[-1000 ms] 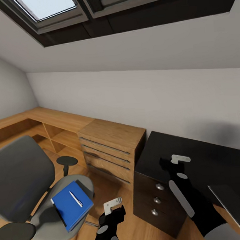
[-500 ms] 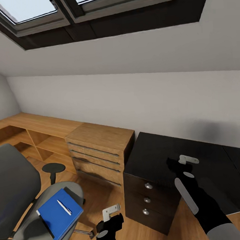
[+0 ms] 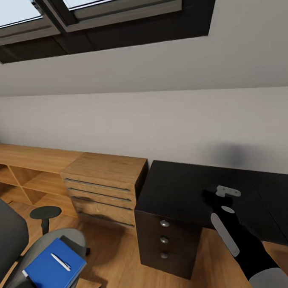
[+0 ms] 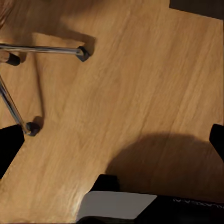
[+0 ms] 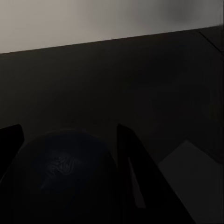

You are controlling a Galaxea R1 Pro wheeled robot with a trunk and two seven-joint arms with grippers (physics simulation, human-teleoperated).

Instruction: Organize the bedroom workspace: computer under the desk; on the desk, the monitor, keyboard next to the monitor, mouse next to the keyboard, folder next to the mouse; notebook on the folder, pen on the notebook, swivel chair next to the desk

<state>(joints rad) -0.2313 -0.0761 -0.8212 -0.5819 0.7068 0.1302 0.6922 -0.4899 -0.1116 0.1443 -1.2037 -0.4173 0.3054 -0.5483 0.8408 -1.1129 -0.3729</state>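
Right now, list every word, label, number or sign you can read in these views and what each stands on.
None can be read.
Left wrist view: faint lettering on the dark arm housing at the frame's edge, too small and blurred to read.
Blue notebook, white pen, black desk, wooden drawer unit: no text shows.
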